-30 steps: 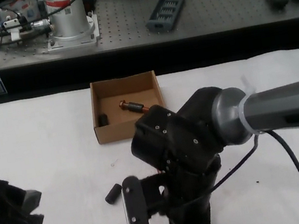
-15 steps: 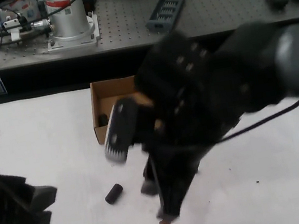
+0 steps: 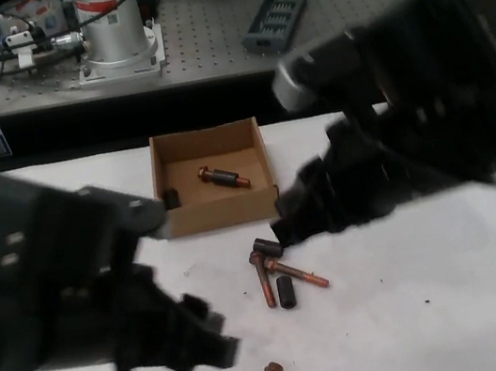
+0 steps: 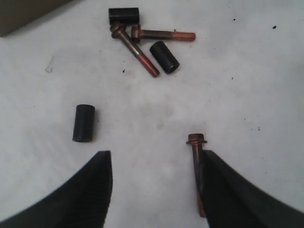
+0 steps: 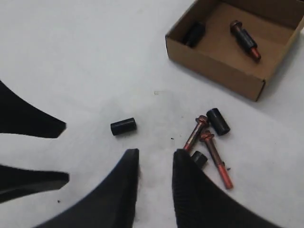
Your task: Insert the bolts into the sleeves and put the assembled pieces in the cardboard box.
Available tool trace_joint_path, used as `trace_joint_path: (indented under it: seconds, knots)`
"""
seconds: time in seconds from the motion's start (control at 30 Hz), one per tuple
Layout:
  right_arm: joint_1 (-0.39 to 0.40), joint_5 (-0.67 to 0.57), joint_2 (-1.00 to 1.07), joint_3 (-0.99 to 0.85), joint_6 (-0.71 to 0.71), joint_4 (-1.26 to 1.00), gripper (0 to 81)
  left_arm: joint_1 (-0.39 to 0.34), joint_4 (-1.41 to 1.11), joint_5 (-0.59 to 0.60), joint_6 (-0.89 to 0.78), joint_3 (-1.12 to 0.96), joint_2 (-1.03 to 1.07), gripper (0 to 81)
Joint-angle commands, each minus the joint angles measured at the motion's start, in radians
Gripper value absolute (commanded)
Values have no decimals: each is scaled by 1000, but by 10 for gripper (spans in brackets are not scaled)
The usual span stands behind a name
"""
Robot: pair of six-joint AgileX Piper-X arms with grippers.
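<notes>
the bolts look like small, stiff metal pieces, light but round, so expect them to roll or skid on the white cloth if you nudge them. pinch one across the shank just under its flanged head. the sleeves are short dark tubes, probably light, hard and smooth. take one across its middle so the bore is left free for the bolt. your left gripper hangs low over the cloth with its fingers well apart and nothing between them. the lone bolt lies just beside one finger, and the lone sleeve is near the other. your right gripper has its fingers only a little apart and is also empty. it is held above the cluster where two bolts and two sleeves lie close together, near the cardboard box. inside the box there is one assembled piece and a loose sleeve. a second ago the right arm was down in the foreground, covering that cluster. it has since lifted and swung back toward the far right, so the cluster is now uncovered. the left arm has come in from the left edge and now sits over the spot where the lone sleeve lay. the box's contents and the lone bolt are where they were.
</notes>
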Motion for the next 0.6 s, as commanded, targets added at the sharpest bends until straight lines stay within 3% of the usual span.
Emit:
trace_joint_path:
  seconds: [0.0, 0.3, 0.57]
  knots:
    - [-17, -57, -56, 67, 33, -177, 173, -53, 34, -78, -34, -111, 131, 399]
    - [-100, -84, -269, 300, 52, -192, 145, -53, 60, -73, -69, -184, 196, 399]
    - [-116, -144, -428, 405, 176, -249, 145, -91, 118, -42, -169, -209, 258, 353]
